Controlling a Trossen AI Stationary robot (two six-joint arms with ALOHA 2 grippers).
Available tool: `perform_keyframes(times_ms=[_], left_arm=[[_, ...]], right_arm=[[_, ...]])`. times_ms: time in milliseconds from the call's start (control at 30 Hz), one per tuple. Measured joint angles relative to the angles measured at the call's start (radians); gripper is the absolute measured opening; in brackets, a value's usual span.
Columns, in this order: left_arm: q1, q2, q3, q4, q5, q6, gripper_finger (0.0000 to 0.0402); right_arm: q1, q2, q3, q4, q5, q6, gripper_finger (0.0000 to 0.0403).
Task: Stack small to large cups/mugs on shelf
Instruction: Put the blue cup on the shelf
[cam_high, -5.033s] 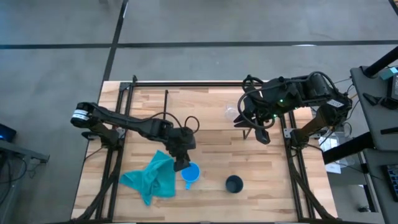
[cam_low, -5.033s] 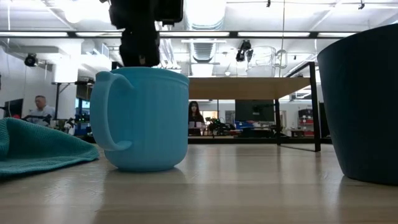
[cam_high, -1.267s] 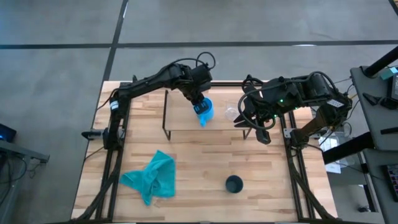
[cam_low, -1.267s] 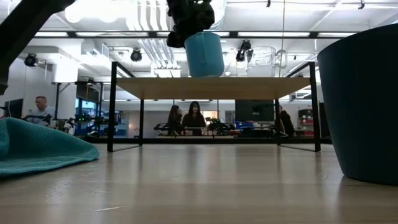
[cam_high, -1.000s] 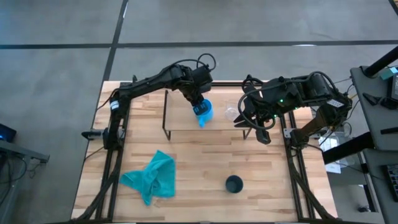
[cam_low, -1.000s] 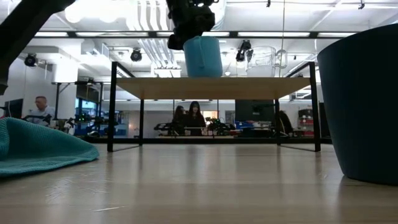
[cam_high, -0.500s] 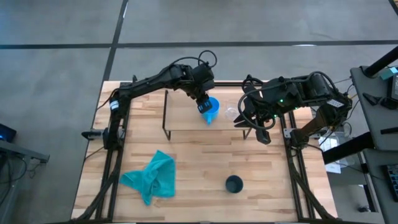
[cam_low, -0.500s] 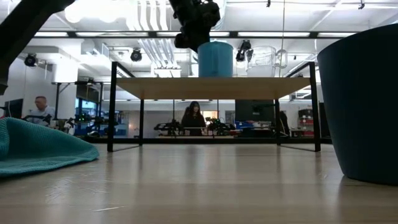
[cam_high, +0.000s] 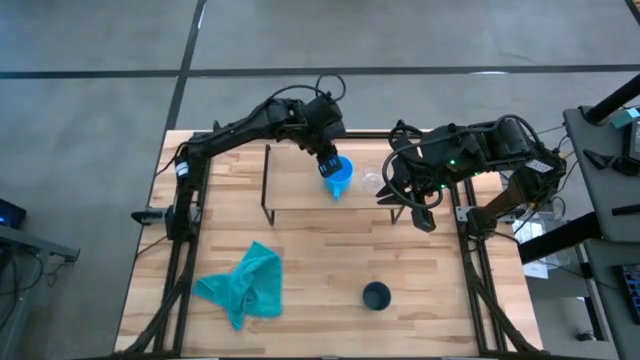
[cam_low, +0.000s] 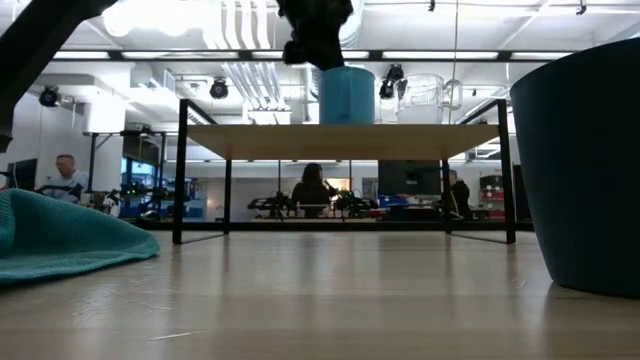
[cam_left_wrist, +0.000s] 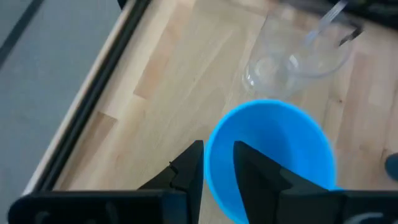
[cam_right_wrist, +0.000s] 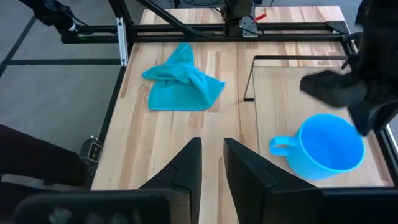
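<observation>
The bright blue handled mug stands upright on the shelf's wood plank, with my left gripper part open around its rim from above. The tiny clear glass cup stands on the plank just right of the mug and shows beyond it in the left wrist view. The dark teal-black cup sits on the table near its near edge and looms close in the low view. My right gripper waits shut by the shelf's right end, touching nothing. My left gripper has let go of the blue mug's rim, one finger inside the mug and the other outside. It comes from above, pointing down. The mug is upright with its base on the shelf plank.
A teal cloth lies crumpled on the table's near left part. The shelf's thin black legs stand on the table top. The handle of the blue mug sticks out sideways. People sit in the room behind.
My left gripper has carried the blue mug toward the table's right along the shelf, nearer the clear glass. The mug was tilted and just above the plank; it now stands upright on it. The gripper has let go of it.
</observation>
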Motion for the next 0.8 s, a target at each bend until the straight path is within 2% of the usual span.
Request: perform_keyframes(times_ms=[133,300,400,500,633,800], left_arm=[[-0.001,-0.042,0.04,0.017,0.008,-0.002,0.0076],[-0.016,-0.135,0.081,0.015,0.089,-0.036,0.0076],[-0.025,-0.214,0.082,0.015,0.104,-0.053,0.0076],[-0.034,-0.297,0.082,0.015,0.104,-0.054,0.0076],[-0.041,-0.404,0.082,0.019,0.103,-0.056,0.0076],[-0.041,-0.495,0.082,0.02,0.012,-0.057,0.0076]], right_arm=[[0.0,0.0,0.0,0.0,0.0,0.015,0.0063],[0.0,0.0,0.0,-0.014,-0.006,0.11,0.0063],[-0.001,0.006,0.0,-0.087,-0.054,0.155,0.0063],[0.005,0.022,-0.007,-0.184,-0.113,0.198,0.0063],[0.028,0.047,-0.058,-0.207,-0.114,0.237,0.0063],[0.045,0.085,-0.164,-0.212,-0.119,0.238,0.0063]])
